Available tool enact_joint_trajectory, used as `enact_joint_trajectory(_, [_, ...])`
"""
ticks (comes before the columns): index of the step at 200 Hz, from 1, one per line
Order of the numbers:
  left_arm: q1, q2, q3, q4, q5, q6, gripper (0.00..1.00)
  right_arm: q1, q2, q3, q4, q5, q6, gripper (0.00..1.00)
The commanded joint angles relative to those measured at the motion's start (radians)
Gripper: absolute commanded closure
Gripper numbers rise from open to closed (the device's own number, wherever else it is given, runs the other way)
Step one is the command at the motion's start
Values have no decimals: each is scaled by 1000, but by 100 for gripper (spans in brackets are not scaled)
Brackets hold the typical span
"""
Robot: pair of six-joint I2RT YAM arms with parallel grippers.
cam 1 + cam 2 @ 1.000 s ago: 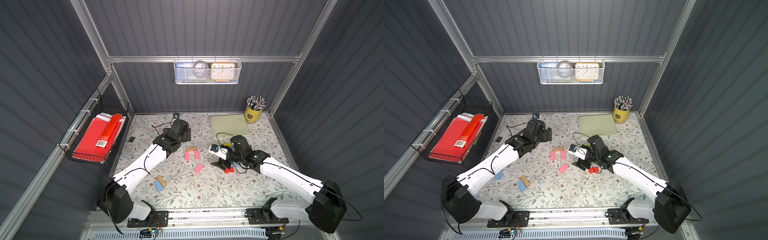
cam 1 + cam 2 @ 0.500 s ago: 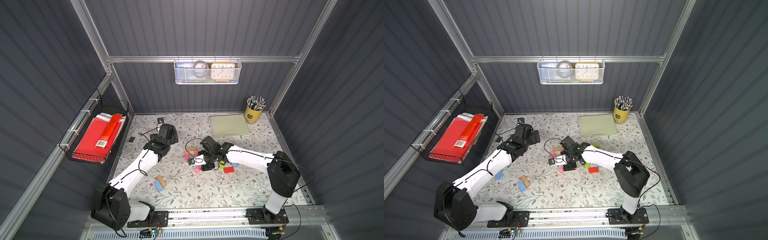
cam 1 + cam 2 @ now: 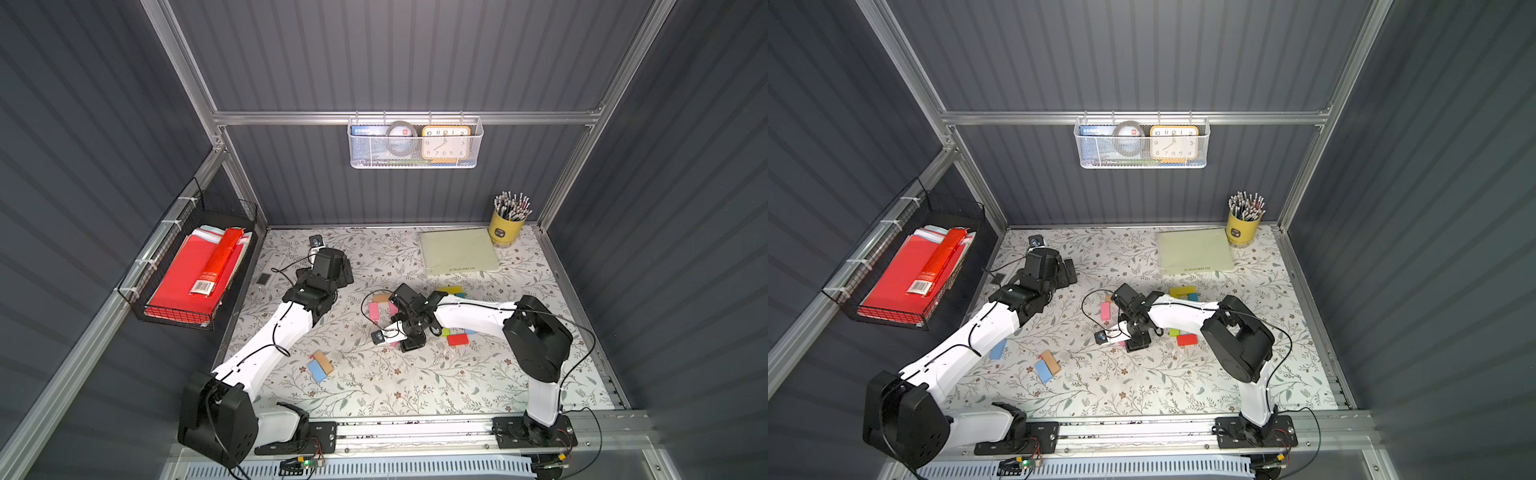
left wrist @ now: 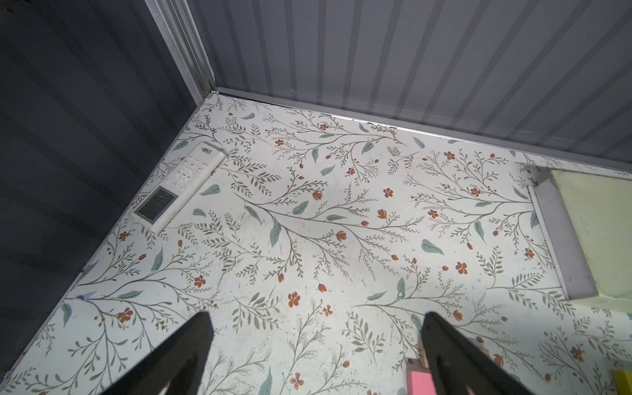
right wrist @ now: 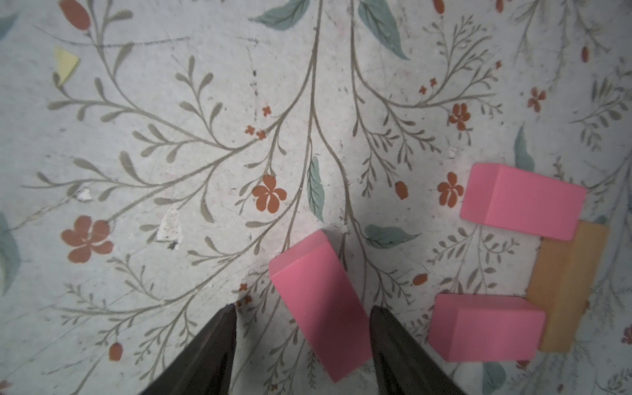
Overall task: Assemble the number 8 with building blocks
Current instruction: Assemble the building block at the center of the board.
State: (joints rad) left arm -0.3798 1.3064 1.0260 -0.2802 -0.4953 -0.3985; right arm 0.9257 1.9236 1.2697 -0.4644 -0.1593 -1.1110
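My right gripper (image 5: 302, 311) stands open low over the table, its fingers astride a loose pink block (image 5: 321, 304). One finger is close against the block and a gap shows at the other. Two more pink blocks (image 5: 521, 201) and a tan block (image 5: 567, 290) lie together beside it. In both top views the right gripper (image 3: 401, 340) is mid-table. Red (image 3: 457, 339), green (image 3: 445, 332) and yellow (image 3: 449, 289) blocks lie to its right. A tan and blue pair (image 3: 320, 365) lies front left. My left gripper (image 4: 316, 319) hangs wide open and empty near the back left.
A pale green pad (image 3: 457, 251) and a yellow pencil cup (image 3: 506, 226) sit at the back right. A white remote (image 4: 179, 186) lies by the left wall. A wire basket (image 3: 166, 309) with red folders hangs on the left wall. One blue block (image 3: 998, 349) lies beside the left arm.
My right arm swung left from the red and green blocks to the loose pink block, and its jaws narrowed. My left arm moved left toward the left wall, still open.
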Motion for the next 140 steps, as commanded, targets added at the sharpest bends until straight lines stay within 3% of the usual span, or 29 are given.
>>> enact_joint_trajectory(1, [9, -25, -17, 10, -3, -11, 1, 4, 7, 13, 11, -2, -17, 34])
enact_joint_trajectory(73, [12, -18, -19, 12, -1, -7, 1, -2, 55, 39, -14, -11, -16, 39])
enact_joint_trajectory(140, [15, -14, -19, 11, -9, -3, 1, -11, 98, 66, -24, -38, 4, 60])
